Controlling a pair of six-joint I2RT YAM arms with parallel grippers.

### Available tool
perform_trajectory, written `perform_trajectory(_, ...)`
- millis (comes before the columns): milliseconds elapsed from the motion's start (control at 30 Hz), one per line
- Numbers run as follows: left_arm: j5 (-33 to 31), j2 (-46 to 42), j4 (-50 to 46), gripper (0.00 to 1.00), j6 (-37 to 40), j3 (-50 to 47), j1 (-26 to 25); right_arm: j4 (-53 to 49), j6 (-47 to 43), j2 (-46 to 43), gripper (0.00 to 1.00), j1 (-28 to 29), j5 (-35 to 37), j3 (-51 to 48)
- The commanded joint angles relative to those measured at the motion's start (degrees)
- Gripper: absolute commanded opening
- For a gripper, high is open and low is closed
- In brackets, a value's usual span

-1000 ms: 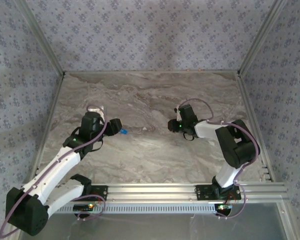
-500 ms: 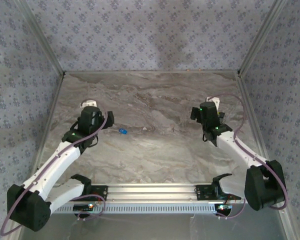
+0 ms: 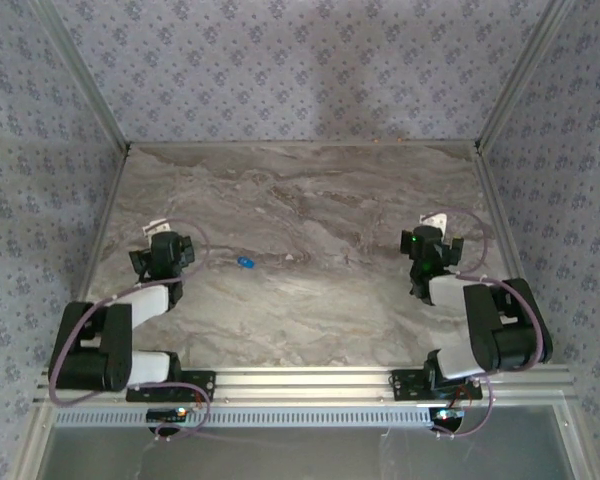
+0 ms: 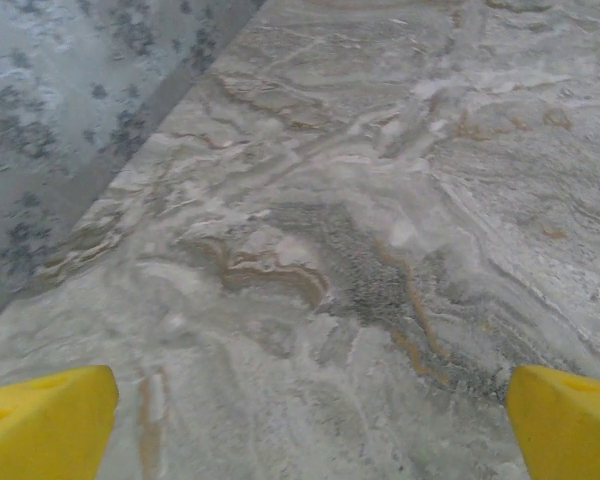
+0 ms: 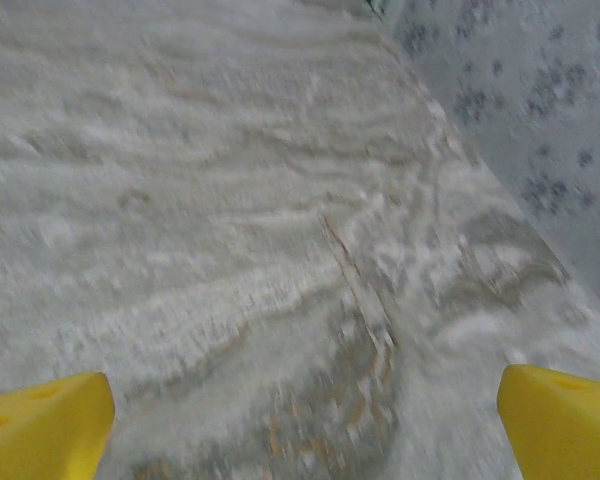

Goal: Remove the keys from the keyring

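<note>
Now both arms have drawn back from the middle of the worktop and sit folded at their own sides. A second ago the left claw hung right beside the keys, and the right claw reached in toward the centre from the other side. Half a second ago both were already pulling outward. In the top view the left claw now sits near the left edge of the marbled surface and the right claw near the right edge, each well apart from the keys.

The keys have not moved. The tiny bright-blue bunch lies alone on the worktop, left of centre, nearer the left claw than the right, touched by nothing. Single keys and the ring cannot be told apart at this size.

Both claws are spread wide and hold nothing. In the left wrist view the left claw shows its yellow pads in the two bottom corners, with bare marble between them and the patterned wall at the upper left. The right claw stands the same way in its own view, with yellow pads far apart over blurred marble.
</note>
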Motion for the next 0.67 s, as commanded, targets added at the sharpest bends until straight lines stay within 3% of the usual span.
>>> perform_trajectory(0,5.0,4.1,20.2,0.99,4.4,-1.2,0.1,10.8,-2.3,0.9,1.0,-4.3,-13.9,-2.2)
perform_trajectory(67,10.6,9.7,29.1,0.99,6.6,-3.4,0.3,22.2,-3.6,6.5,1.0,-5.9,-19.3,-4.9)
perform_trajectory(100,12.5,11.8,32.3,0.99,8.2,-3.6,-0.1,21.6,-4.3,6.0,1.0,-5.7,-20.6,-4.5)
perform_trajectory(133,12.1,12.5,31.4,0.99,8.9,-2.8,-0.4,12.5,-4.7,3.7,1.0,-6.0,-22.4,-2.0)
perform_trajectory(200,11.7,10.7,22.5,0.99,6.7,0.4,0.5,12.4,-3.1,4.9,1.0,-7.9,-25.2,-1.0)
perform_trajectory(267,10.7,11.1,21.2,0.99,4.8,1.3,1.7,12.8,-3.4,4.8,1.0,-6.6,-21.0,-1.2)
perform_trajectory(633,10.3,11.2,21.9,0.99,5.2,1.0,1.4,10.1,-2.5,4.5,1.0,-8.3,-24.8,-0.2)
